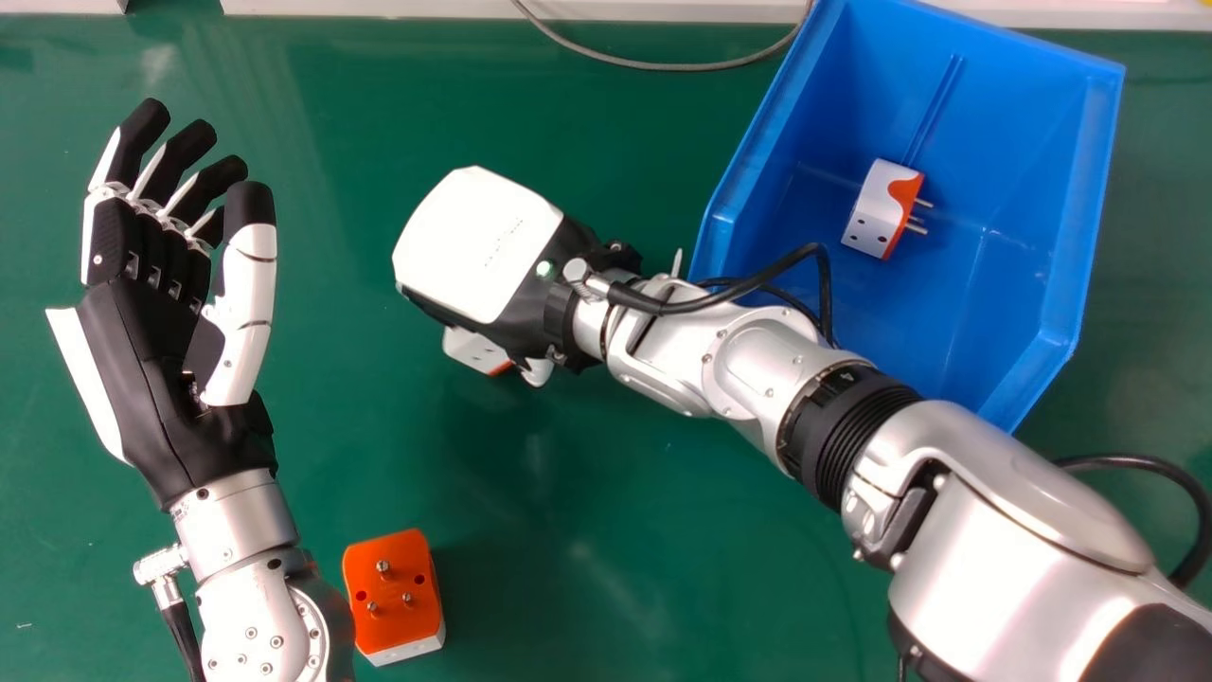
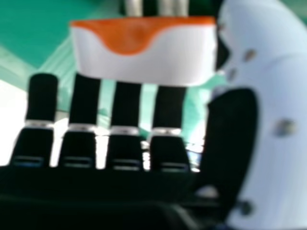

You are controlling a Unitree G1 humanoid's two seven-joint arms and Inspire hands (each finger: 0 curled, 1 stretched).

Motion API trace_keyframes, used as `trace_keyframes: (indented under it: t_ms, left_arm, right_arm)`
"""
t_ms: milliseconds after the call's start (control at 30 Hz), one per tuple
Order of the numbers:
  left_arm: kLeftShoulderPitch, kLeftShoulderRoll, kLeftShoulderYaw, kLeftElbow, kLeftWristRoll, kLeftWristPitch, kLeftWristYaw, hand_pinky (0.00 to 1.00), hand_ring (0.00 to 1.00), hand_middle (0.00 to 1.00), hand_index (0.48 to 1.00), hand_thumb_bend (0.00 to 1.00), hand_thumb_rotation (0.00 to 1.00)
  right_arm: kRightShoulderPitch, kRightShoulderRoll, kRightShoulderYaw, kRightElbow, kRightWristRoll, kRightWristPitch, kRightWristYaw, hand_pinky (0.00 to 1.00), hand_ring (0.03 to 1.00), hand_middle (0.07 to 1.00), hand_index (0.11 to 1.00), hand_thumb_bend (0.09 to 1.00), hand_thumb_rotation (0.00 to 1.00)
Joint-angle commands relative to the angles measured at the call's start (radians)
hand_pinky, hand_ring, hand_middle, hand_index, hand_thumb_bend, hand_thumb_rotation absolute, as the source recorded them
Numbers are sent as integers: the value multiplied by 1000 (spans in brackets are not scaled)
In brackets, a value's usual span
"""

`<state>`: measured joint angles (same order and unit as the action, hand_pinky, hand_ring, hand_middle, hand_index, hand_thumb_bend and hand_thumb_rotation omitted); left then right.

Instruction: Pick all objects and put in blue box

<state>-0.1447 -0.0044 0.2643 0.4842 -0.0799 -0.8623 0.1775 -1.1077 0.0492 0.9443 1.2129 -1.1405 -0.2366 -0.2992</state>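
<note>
Have the right hand [image 1: 478, 251] over the green counter [image 1: 587, 530], back upward, between the left hand [image 1: 156, 350] and the blue box [image 1: 1100, 142], well in from the far edge. In the right hand view, show straight fingers [image 2: 125, 108] slightly apart behind a white and orange adapter [image 2: 144, 60], with the thumb [image 2: 276, 96] beside one end of it; cannot tell whether pinching it or merely lying against it. In the head view, find that same adapter partly hidden under the hand. Have the left hand palm up toward the counter's left side, spread loosely with slightly bent fingers and holding nothing. Farther from the far edge, just beside the left forearm [image 1: 256, 616], have an orange-faced adapter [image 1: 393, 592] lying prongs up. Near the far edge, toward the right, have the box with another adapter [image 1: 882, 210] inside, at the foot of its far wall, prongs pointing toward its right wall. Along the far edge, left of the box, have a grey cable [image 1: 663, 66] curving.
</note>
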Motion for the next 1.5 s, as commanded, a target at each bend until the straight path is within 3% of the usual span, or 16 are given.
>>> trace_keyframes:
  t_ms: [0, 100, 300, 567, 733, 867, 1033, 1433, 1467]
  left_arm:
    - [5, -6, 4, -25, 4, -16, 4, 639, 704, 769, 794, 633, 403]
    - [7, -10, 6, -33, 8, -12, 11, 635, 700, 768, 791, 637, 403]
    - [6, -16, 7, -31, 9, -14, 13, 636, 698, 764, 789, 634, 401]
    - [9, -20, 9, -34, -3, -13, 3, 636, 698, 762, 787, 633, 396]
    - [2, -20, 12, -18, 8, -21, 9, 636, 697, 762, 786, 636, 393]
    - [0, -16, 11, -14, 8, -18, 2, 637, 698, 762, 786, 635, 394]
    - [-5, -9, 12, -3, -4, -21, -13, 639, 702, 765, 792, 642, 402]
    - [-3, -18, 11, -9, 17, -18, 2, 643, 705, 769, 796, 644, 404]
    - [-3, -19, 11, -9, 19, -17, 4, 644, 706, 769, 796, 641, 404]
  right_arm:
    - [-21, 9, 8, -6, 5, -7, -12, 501, 590, 576, 507, 567, 19]
    - [-16, 14, 15, -2, 3, -8, -26, 491, 581, 563, 490, 552, 12]
    - [-11, 21, 32, 3, 8, -15, -50, 469, 560, 543, 478, 540, 6]
    - [-4, 7, -9, 10, 54, -54, -103, 355, 438, 494, 488, 534, 2]
    - [0, -8, -22, 6, 66, -60, -122, 336, 410, 473, 510, 526, 1]
    - [4, -15, -36, 4, 77, -65, -131, 324, 399, 466, 521, 522, 0]
    - [5, -16, -42, -5, 88, -62, -124, 334, 398, 475, 522, 519, 0]
    - [0, -13, 12, -15, 8, 156, -95, 357, 403, 490, 529, 516, 0]
    - [0, -12, 16, -16, 4, 170, -89, 414, 478, 557, 583, 565, 19]
